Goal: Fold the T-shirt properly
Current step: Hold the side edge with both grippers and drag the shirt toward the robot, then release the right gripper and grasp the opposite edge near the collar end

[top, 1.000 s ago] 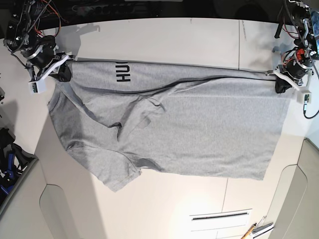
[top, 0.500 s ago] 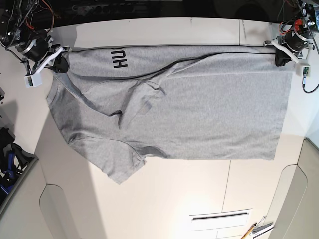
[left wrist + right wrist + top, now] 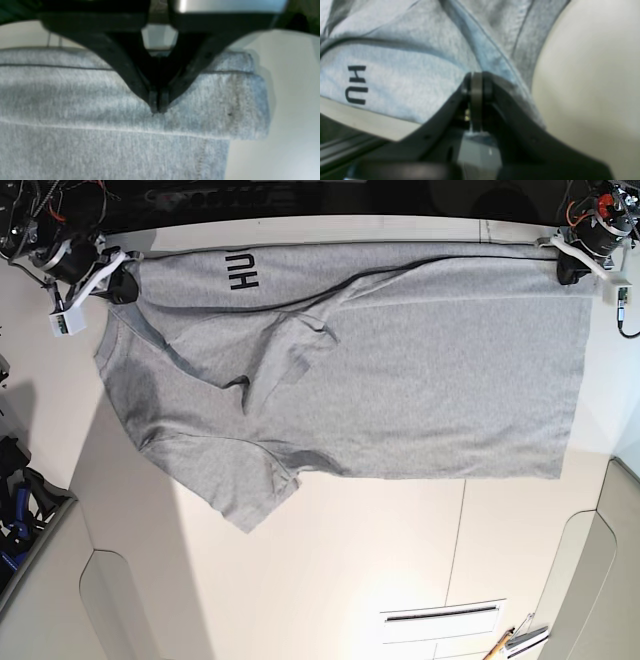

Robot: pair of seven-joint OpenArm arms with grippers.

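T-shirt (image 3: 400, 380): spread on worktop (image 3: 350, 580), far edge doubled over. Left fingers (image 3: 156, 100) clenched on hem corner, right fingers (image 3: 476, 82) on shoulder. Advice: keep edge taut, move both evenly.

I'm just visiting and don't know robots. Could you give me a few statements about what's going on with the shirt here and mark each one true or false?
1. Both grippers are pinching the T-shirt. True: the left gripper and the right gripper are each shut on grey cloth.
2. The shirt is already folded into a neat small rectangle. False: it lies spread wide over the table, one sleeve sticking out.
3. Black letters show near the shirt's far edge. True.
4. The left gripper holds the collar. False: it grips a stitched hem corner at the bottom end.
5. The shirt is red. False: it is heather grey.
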